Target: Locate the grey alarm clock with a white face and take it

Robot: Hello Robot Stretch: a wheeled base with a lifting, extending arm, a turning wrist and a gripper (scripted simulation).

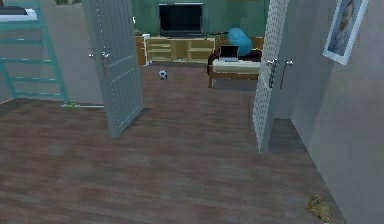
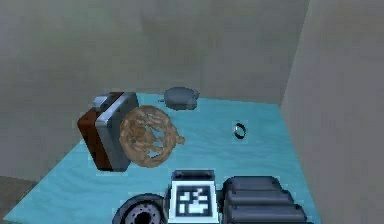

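Grey rounded thing (image 2: 181, 96), likely the clock, stands untaken at the surface (image 2: 235, 160) rear. Hand (image 2: 140, 211) is low and near; I cannot tell its grip.

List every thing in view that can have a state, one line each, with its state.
Door at the forward view's left, swung open.
Door at the forward view's right, swung open.
Television, screen dark.
Laptop, lid up.
Small grey object, resting on the teal table, apart from the wicker ball.
Gripper, cannot tell whether it holds anything.
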